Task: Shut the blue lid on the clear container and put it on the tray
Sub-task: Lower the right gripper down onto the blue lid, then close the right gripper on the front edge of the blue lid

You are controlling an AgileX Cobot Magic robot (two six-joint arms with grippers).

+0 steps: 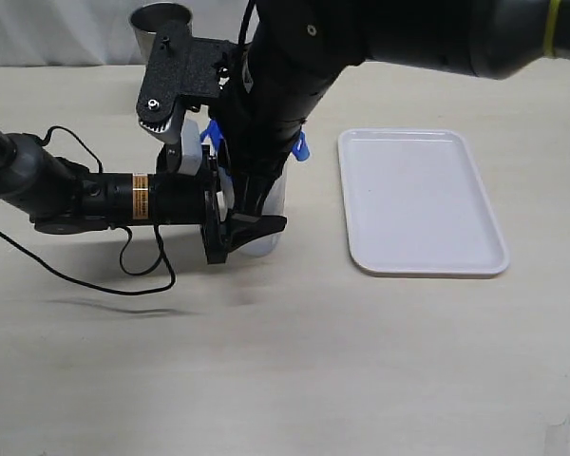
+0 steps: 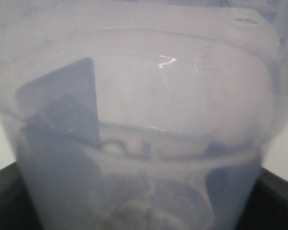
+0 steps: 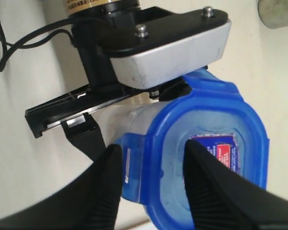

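Grips the upright clear container (image 2: 144, 120) in the left gripper (image 1: 250, 220), left of the tray (image 1: 423, 199); holds the right gripper (image 3: 152, 148), fingers apart, over the blue lid (image 3: 216, 110) sitting on its mouth.

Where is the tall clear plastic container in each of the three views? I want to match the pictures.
Exterior view: the tall clear plastic container stands left of centre, mostly hidden behind the black arms.
Left wrist view: the container fills nearly the whole picture.
Right wrist view: its pale wall shows beside the bright-blue plastic lid.
Shared landmark: the lid's blue tabs also show in the exterior view.
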